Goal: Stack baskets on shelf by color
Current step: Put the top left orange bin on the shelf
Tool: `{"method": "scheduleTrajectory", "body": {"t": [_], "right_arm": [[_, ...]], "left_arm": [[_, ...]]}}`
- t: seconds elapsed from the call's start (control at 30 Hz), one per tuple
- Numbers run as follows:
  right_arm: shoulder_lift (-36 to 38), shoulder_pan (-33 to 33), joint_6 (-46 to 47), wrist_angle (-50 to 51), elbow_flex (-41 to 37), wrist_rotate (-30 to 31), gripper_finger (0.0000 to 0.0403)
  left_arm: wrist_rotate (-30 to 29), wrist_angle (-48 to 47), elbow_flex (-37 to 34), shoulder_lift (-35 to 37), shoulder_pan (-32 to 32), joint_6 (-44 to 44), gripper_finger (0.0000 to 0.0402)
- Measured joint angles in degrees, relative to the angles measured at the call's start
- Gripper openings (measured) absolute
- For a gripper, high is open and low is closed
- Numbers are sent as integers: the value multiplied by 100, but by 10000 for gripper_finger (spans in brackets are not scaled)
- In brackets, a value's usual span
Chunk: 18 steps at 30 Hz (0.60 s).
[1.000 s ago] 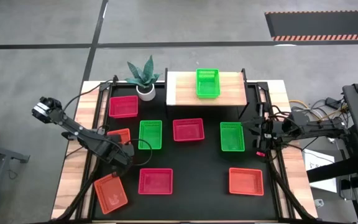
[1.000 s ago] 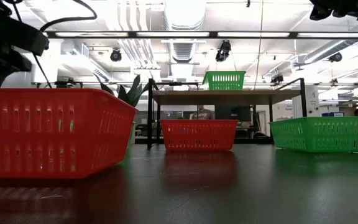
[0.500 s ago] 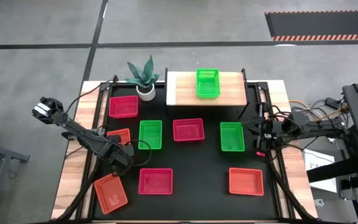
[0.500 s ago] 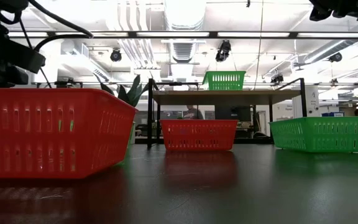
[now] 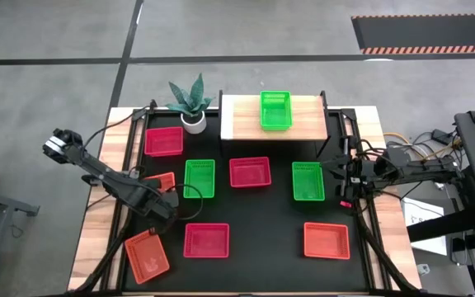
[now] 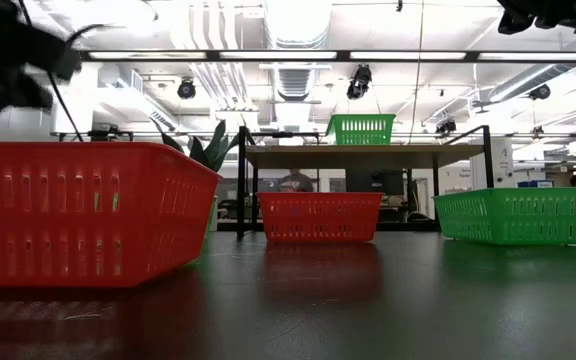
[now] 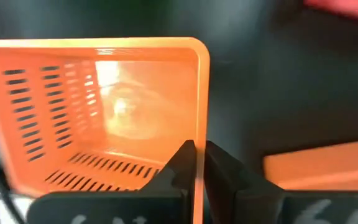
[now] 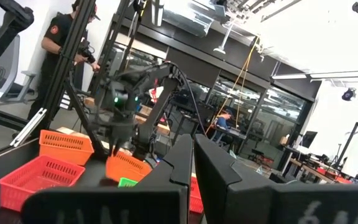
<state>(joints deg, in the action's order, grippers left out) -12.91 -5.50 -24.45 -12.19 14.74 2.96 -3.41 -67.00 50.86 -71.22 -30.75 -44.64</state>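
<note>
My left gripper (image 5: 165, 198) is at the table's left, shut on an orange basket (image 5: 159, 180) that the arm partly covers; the left wrist view shows this basket (image 7: 104, 112) close up. A green basket (image 5: 275, 110) sits on the pale-wood shelf (image 5: 242, 115) at the far edge. Pink baskets (image 5: 164, 141) (image 5: 249, 172) (image 5: 206, 240), green baskets (image 5: 199, 178) (image 5: 308, 181) and orange baskets (image 5: 326, 240) (image 5: 147, 256) lie on the black mat. My right gripper (image 5: 336, 175) waits shut at the table's right edge, empty. My left gripper pinches the orange basket's side wall at its rim (image 7: 199, 134), one finger (image 7: 180, 163) inside the basket and one (image 7: 221, 165) outside. The fingers come slanting down from above. Whether the basket's bottom rests on the mat, I cannot tell.
A potted plant (image 5: 190, 103) stands at the far left beside the shelf. The shelf's black legs (image 6: 241, 190) rise from the mat. A pink basket (image 6: 88, 215) fills the low view's near left. A person (image 8: 67, 50) stands beyond the table.
My left arm has shifted a little over the orange basket, showing blurred in the low view. The baskets on the mat and my right arm stay as they were.
</note>
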Motion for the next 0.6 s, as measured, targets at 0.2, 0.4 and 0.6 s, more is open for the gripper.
{"method": "scheduleTrajectory", "body": {"t": [0.2,0.4,0.6], "right_arm": [[-2,0,52,21,0,0,11],[-1,0,55,179,2,0,11],[0,1,39,176,4,2,11]], "left_arm": [[-298,-529,991,0,-1,-3,1],[-507,-560,1428,0,-6,50,1],[-750,-937,2154,-4,-4,192,1]]}}
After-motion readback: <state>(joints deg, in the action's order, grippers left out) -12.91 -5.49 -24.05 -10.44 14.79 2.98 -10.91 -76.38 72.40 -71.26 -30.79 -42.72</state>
